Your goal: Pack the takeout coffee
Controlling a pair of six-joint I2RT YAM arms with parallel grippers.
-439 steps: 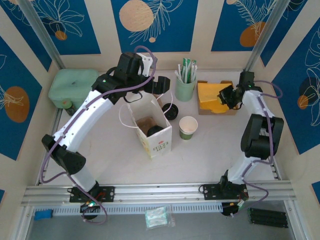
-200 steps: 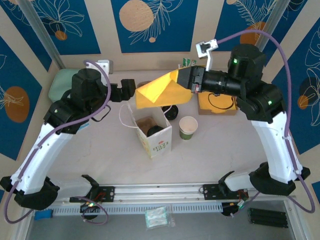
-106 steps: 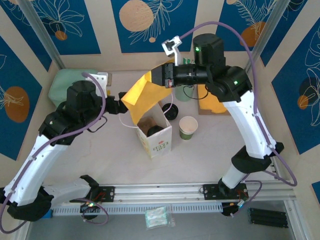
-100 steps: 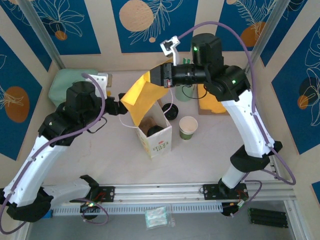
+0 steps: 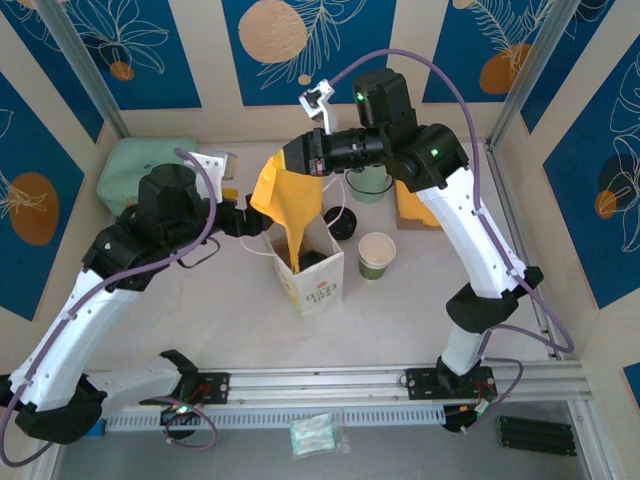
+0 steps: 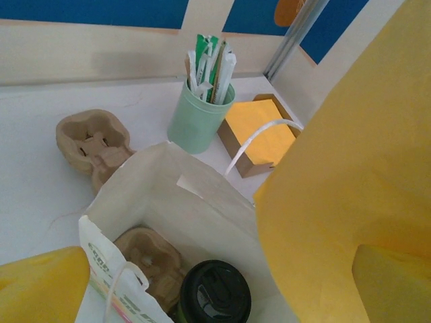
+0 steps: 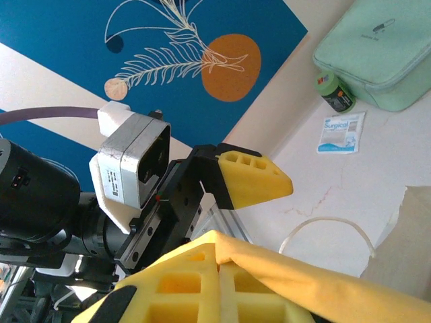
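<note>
Centres on the white paper bag [image 5: 318, 285], upright and open-mouthed, presumably for loading from above. Dangles a yellow paper napkin [image 5: 290, 205] over the bag with its lower corner dipping into the mouth and its top edge pinched tight by the right gripper [image 5: 305, 158], clamped onto that edge. Probably means to drop it in beside the drink. Parks the left gripper [image 5: 238, 217] just left of the bag, spread wide and holding nothing, perhaps ready to steady the rim.

Leaves a mint-green pouch [image 5: 135, 165] well left of the bag, a box of yellow napkins [image 6: 269, 145] behind and right of it, and a mint-green cup of sachets [image 6: 201, 118] and a moulded cup carrier [image 6: 94, 141] behind it. Sets a lidless paper cup [image 5: 377, 253] just right of the bag. Finds the takeout coffee [image 6: 215, 299] already inside the bag, black lid up, next to a second carrier [image 6: 145, 259]. Covers much of the bag's mouth with the napkin, and risks catching the white handle loop [image 6: 249, 139] on the way down.
</note>
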